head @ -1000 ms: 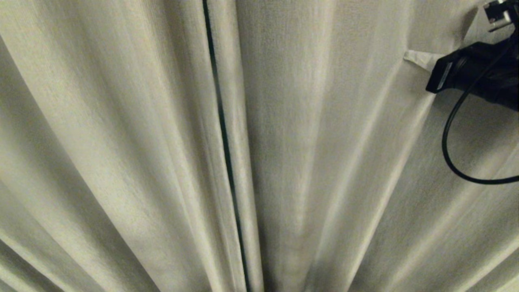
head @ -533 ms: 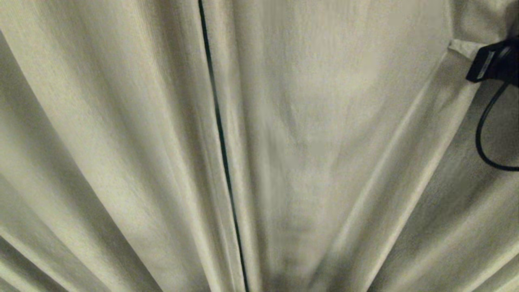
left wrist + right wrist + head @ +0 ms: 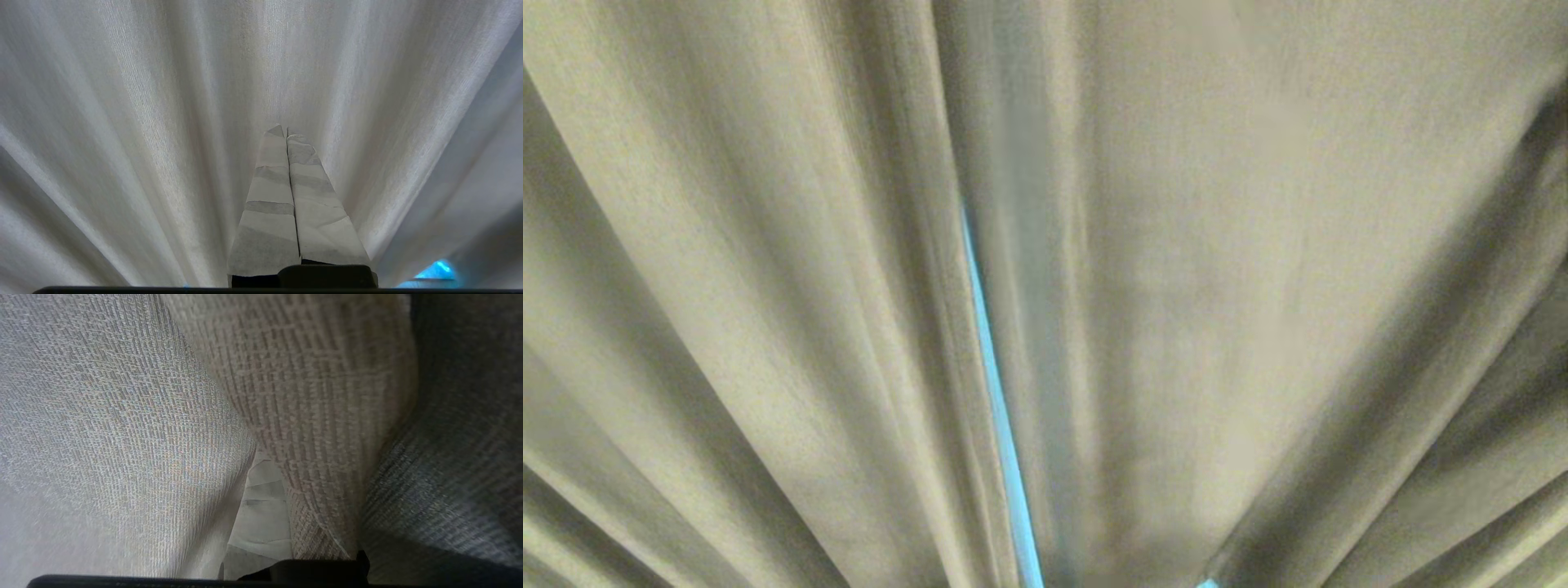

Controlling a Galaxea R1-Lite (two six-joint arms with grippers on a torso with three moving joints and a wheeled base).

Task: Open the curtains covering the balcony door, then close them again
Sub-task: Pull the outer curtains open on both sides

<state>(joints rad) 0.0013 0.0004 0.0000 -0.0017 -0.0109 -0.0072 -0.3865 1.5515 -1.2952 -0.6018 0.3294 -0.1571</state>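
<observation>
The curtains (image 3: pixel 768 269) fill the whole head view as heavy beige-tan pleated cloth, the folds fanning out from low centre. Between the two panels runs a thin slit (image 3: pixel 1001 408) with pale blue light showing through it, widening slightly toward the bottom edge; nothing behind it can be made out.

Neither arm shows in the head view. In the left wrist view the left gripper (image 3: pixel 287 134) points straight at the cloth, its two tape-wrapped fingers (image 3: pixel 269 192) pressed flat against each other, so the jaws are together with nothing between them. Their tips sit close before the pleats; whether they touch the fabric cannot be told.

In the right wrist view the right gripper (image 3: pixel 261 506) is buried in the folds. Only one pale taped finger (image 3: pixel 263 522) shows in a narrow gap, with woven cloth bunched tight on both sides of it and draped over it. The jaws are closed on a pinch of the curtain.
</observation>
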